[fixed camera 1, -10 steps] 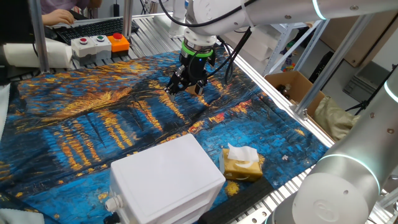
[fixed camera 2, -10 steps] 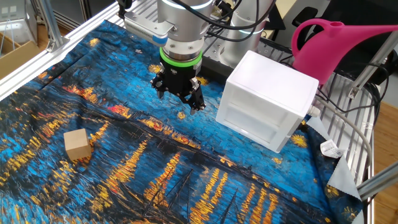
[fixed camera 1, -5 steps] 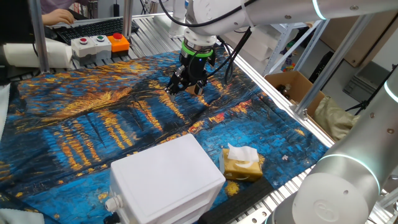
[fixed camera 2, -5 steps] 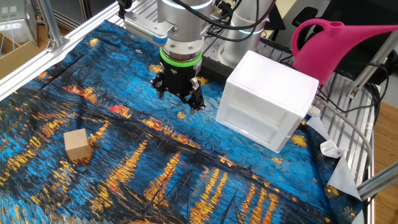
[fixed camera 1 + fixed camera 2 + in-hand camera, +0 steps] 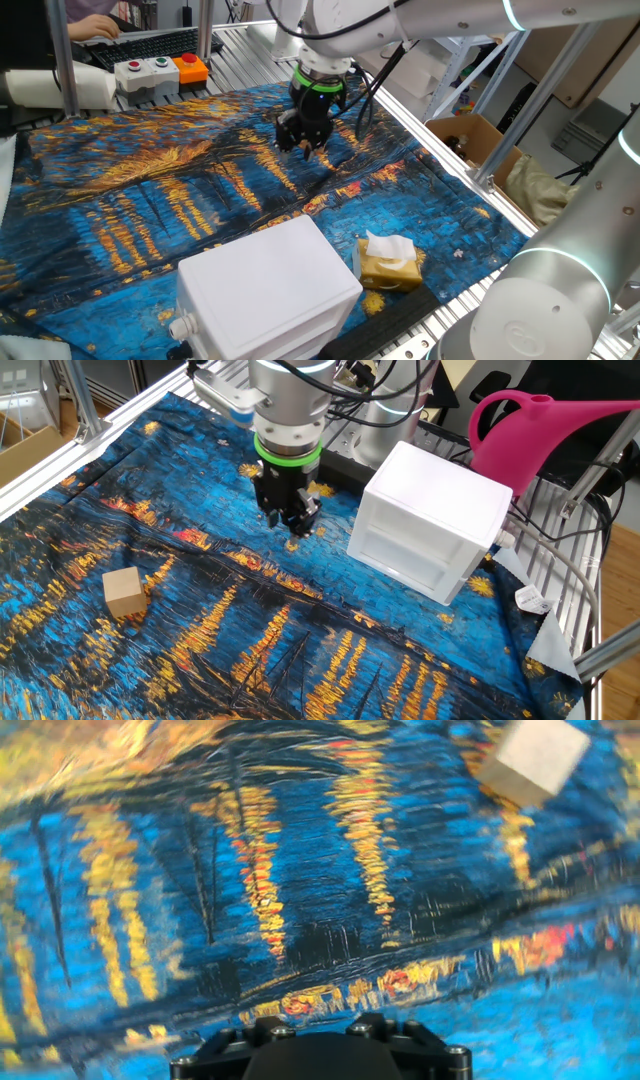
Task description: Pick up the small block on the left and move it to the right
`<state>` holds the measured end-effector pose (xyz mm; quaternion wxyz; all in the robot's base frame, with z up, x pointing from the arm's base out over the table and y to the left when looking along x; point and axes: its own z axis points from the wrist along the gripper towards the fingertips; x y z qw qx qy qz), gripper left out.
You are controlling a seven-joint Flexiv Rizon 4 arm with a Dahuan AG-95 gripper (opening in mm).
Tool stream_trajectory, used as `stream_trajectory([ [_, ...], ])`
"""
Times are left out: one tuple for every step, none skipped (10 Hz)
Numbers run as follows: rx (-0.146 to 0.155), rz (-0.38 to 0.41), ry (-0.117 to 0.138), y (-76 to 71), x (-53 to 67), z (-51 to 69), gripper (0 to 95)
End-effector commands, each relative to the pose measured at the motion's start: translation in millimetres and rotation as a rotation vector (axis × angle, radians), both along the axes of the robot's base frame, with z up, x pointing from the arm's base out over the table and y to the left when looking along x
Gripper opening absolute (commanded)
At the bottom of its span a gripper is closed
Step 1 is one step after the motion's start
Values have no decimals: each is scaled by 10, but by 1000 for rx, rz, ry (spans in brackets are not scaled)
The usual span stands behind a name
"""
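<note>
The small block (image 5: 124,593), a plain light-tan wooden cube, sits on the blue and yellow painted cloth (image 5: 300,650) at the left. It also shows in the hand view (image 5: 530,760) at the top right, blurred. My gripper (image 5: 293,525) hangs high above the cloth, well to the right of the block and apart from it. It is empty, and its fingers look open. In the one fixed view the gripper (image 5: 305,148) is near the far side of the cloth and I cannot make out the block. The hand view shows mostly the cloth, with the gripper's black base (image 5: 330,1055) at the bottom edge.
A large white plastic box (image 5: 430,525) stands right of the gripper, with a pink watering can (image 5: 540,435) behind it. A yellow-brown tissue pack (image 5: 388,262) lies beside the white box (image 5: 265,290). A button box (image 5: 160,70) and an open cardboard box (image 5: 470,135) stand off the cloth.
The gripper has turned about its own axis, so its fingers now line up differently, and it has shifted slightly. The block has not moved.
</note>
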<state>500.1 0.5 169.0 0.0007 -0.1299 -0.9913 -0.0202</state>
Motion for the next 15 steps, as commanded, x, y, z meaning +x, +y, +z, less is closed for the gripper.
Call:
stream_trajectory([
  [22, -130, 5, -3, -2, 3, 190],
  [22, -134, 6, -3, -1, 3, 190],
  [26, -136, 7, -2, -1, 2, 190],
  [31, -131, 8, -1, 0, 0, 190],
  [34, -122, 7, -1, 1, -3, 0],
  [36, -120, 7, -6, 6, -17, 0],
  [34, -117, 6, -14, 12, -25, 0],
  [34, -106, 7, -34, 23, -34, 0],
  [34, -97, 7, -68, 41, -42, 0],
  [33, -84, 7, -104, 71, -45, 0],
  [34, -67, 7, -150, 116, -47, 0],
  [36, -49, 7, -212, 173, -52, 0],
  [37, -36, 8, -264, 222, -58, 0],
  [39, -25, 8, -300, 272, -67, 0],
  [38, -18, 8, -320, 307, -75, 0],
])
